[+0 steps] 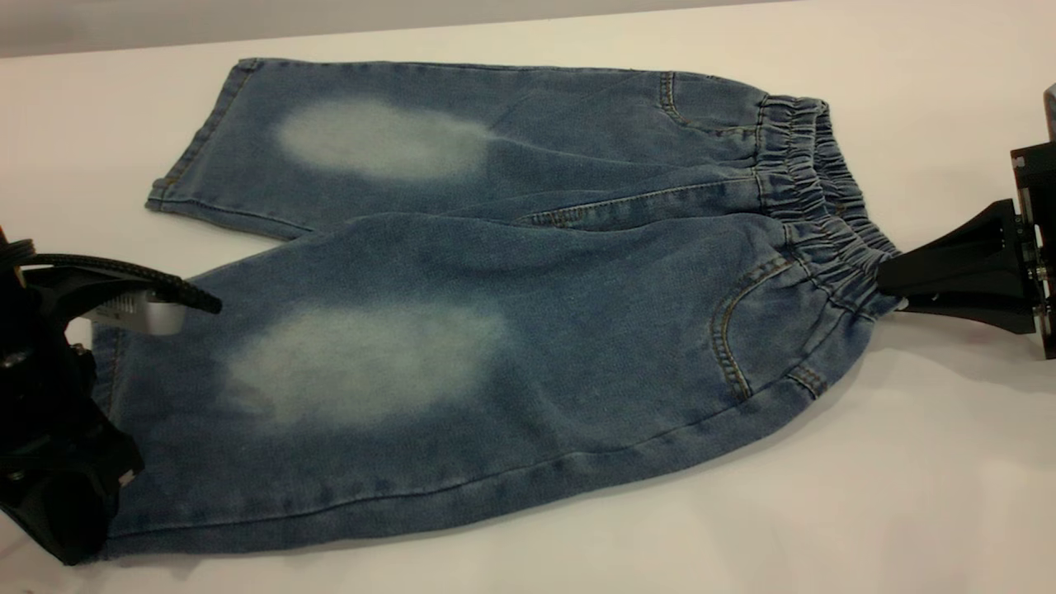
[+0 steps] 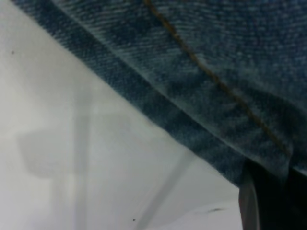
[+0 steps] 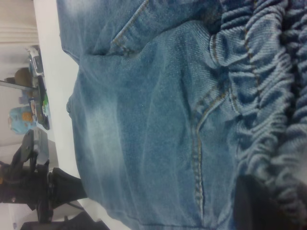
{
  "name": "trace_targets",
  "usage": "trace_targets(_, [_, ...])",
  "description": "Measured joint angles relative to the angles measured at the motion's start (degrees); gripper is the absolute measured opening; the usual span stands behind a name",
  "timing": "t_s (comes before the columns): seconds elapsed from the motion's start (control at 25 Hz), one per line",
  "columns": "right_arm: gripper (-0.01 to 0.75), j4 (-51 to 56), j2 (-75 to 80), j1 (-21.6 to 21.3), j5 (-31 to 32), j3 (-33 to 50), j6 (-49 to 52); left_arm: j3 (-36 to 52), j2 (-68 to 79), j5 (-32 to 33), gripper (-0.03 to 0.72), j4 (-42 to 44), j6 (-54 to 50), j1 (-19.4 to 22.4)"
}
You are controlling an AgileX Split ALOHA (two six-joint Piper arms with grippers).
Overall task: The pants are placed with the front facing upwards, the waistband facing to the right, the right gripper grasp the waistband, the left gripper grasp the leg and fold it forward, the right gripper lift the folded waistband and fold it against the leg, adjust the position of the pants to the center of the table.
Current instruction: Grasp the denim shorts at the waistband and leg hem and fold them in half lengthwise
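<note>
The blue denim pants [image 1: 495, 330] lie flat and front-up on the white table [image 1: 907, 462], with both legs pointing left. The ruched waistband [image 1: 817, 198] is at the right. My right gripper [image 1: 889, 285] comes in from the right edge, its wedge jaws shut on the near end of the waistband, where the cloth bunches toward the tip. The right wrist view shows the waistband [image 3: 268, 96] gathered over that gripper [image 3: 261, 203]. My left gripper [image 1: 91, 371] is at the hem of the near leg at the far left. In its wrist view the hem [image 2: 192, 86] lies against the gripper [image 2: 268, 201].
White table shows all round the pants, widest at the front right. The table's far edge [image 1: 330, 33] runs just behind the far leg. In the right wrist view, the left arm [image 3: 48, 191] stands past the leg ends and shelves of small items [image 3: 29, 110] lie beyond the table.
</note>
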Motion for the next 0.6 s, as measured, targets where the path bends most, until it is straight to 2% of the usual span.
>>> trace_targets(0.2, [0.032, 0.0, 0.0, 0.0, 0.0, 0.0, 0.0, -1.0, -1.1, 2.6, 0.034, -2.2, -0.3, 0.0])
trace_targets(0.6, [0.032, -0.5, -0.5, 0.0, 0.0, 0.0, 0.0, -6.4, -9.5, 14.0, 0.034, -5.1, 0.5, 0.0])
